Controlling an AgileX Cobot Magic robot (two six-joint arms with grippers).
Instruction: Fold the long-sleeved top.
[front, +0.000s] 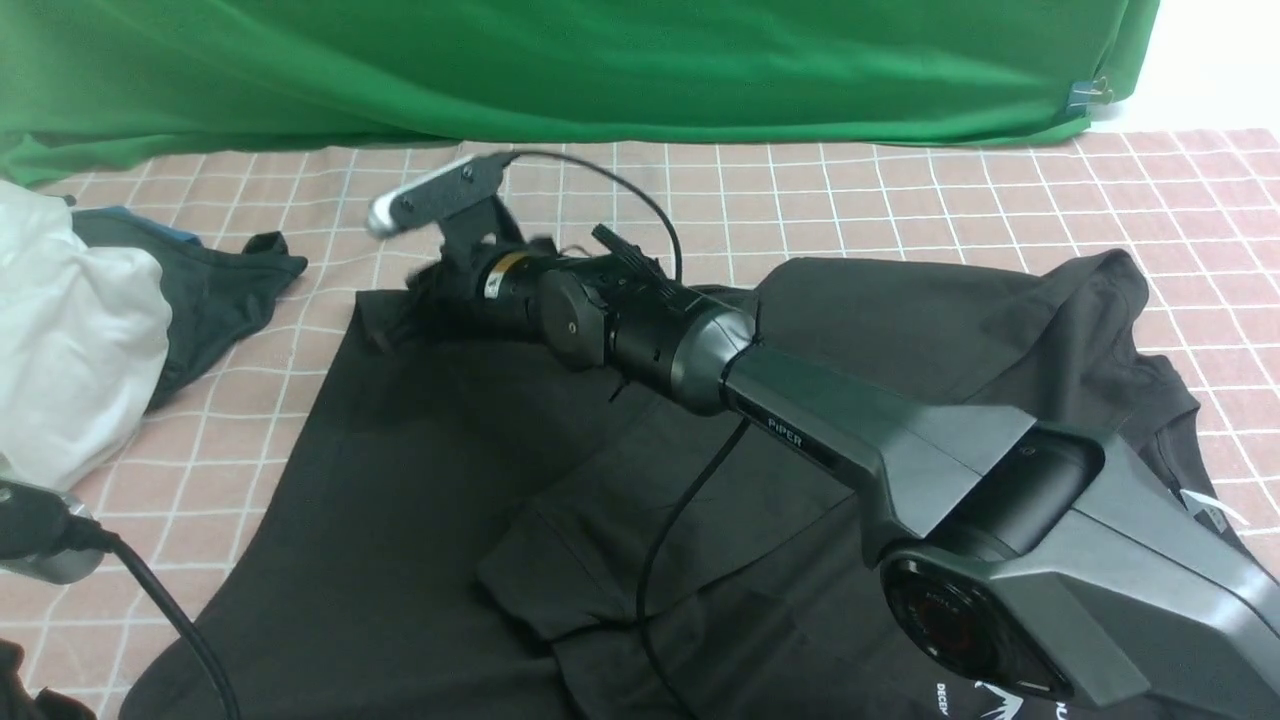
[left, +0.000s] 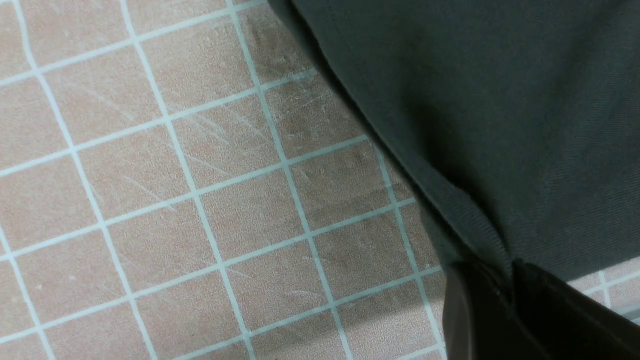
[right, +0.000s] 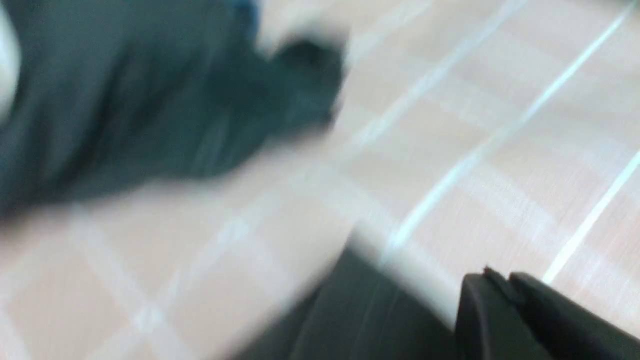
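The black long-sleeved top (front: 420, 480) lies spread over the checked table, with its white neck label (front: 1210, 510) at the right. My right arm reaches across it to its far left corner, where the cloth lies flat by my right gripper (front: 405, 300). In the blurred right wrist view, my right gripper (right: 495, 280) has its jaws nearly together and empty, with the top (right: 360, 310) beside them. My left gripper (left: 510, 272) is shut on the ribbed edge of the top (left: 500, 125), well above the table. In the front view only its wrist camera (front: 40, 545) shows.
A white garment (front: 70, 340) and a smaller dark cloth with a blue edge (front: 220, 280) lie at the far left; the dark cloth (right: 150, 110) also fills a corner of the right wrist view. A green drape (front: 600, 60) hangs behind the table.
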